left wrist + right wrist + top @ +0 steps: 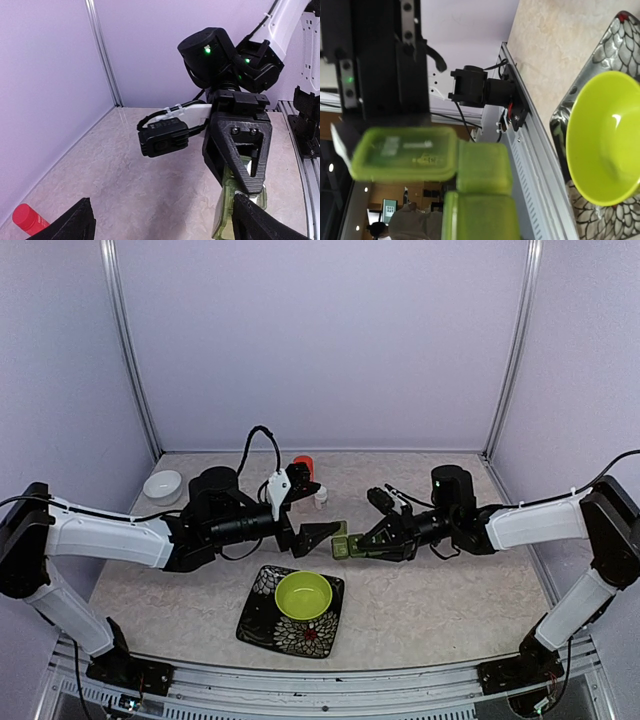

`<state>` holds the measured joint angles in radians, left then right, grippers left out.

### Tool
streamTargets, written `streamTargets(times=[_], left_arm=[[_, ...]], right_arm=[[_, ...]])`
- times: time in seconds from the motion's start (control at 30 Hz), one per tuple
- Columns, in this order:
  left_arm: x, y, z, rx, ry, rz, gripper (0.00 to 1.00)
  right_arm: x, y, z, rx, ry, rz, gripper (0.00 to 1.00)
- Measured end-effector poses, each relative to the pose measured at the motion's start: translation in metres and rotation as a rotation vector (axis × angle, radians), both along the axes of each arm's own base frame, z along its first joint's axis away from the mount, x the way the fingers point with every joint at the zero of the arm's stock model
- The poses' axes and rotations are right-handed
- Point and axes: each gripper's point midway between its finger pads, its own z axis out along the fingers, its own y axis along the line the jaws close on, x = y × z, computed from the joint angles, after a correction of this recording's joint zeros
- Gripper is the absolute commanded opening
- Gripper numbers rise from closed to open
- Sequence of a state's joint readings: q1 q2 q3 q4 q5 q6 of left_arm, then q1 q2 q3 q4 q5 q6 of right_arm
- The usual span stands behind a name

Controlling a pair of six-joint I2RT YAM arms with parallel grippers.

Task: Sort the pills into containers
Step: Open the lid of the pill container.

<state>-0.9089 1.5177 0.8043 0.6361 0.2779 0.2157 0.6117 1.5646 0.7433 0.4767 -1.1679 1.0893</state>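
Pinched pillbox (341, 543) in right fingers (360, 543), lid open — at tips of left fingers (322, 536) (spread wide, holding nothing). Hovered just beyond bowl (303, 595) on plate (262, 616); red-capped bottle (303, 463) behind.

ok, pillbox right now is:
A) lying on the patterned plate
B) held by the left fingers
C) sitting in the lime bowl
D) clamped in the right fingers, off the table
D: the right fingers are closed on the green pillbox, which hangs in the air between the two arms. The left fingers are spread wide and grip nothing.
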Motion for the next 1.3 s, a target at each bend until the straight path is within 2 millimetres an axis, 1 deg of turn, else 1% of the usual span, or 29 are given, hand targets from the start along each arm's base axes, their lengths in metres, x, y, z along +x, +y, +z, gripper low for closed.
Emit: streamTargets(times=[0.17,0.3,0.57,0.67,0.87,1.0,1.13,1.3], left_arm=[[0.015,0.002,0.007,-0.019,0.014,0.062,0.93],[0.023,-0.003,0.007,-0.016,0.038,0.081,0.92],[0.031,-0.012,-0.013,0.043,0.096,0.087,0.91],[0.033,-0.012,-0.019,0.065,0.113,0.091,0.91],[0.040,-0.008,-0.025,0.080,0.132,0.090,0.89],[0.041,-0.005,-0.029,0.091,0.144,0.071,0.89],[0.036,-0.008,-0.035,0.119,0.163,0.024,0.88],[0.033,-0.012,-0.034,0.122,0.158,-0.019,0.88]], right_arm=[[-0.001,-0.001,-0.001,-0.004,-0.012,0.004,0.00],[-0.002,-0.001,-0.003,-0.009,-0.015,0.006,0.00],[-0.004,-0.003,0.005,0.005,-0.039,0.009,0.00],[-0.005,-0.003,0.007,0.009,-0.044,0.011,0.00],[-0.004,-0.002,0.009,0.014,-0.051,0.016,0.00],[-0.004,-0.002,0.015,0.025,-0.068,0.025,0.00],[-0.004,-0.001,0.019,0.032,-0.079,0.034,0.00],[-0.006,-0.001,0.021,0.033,-0.071,0.049,0.00]])
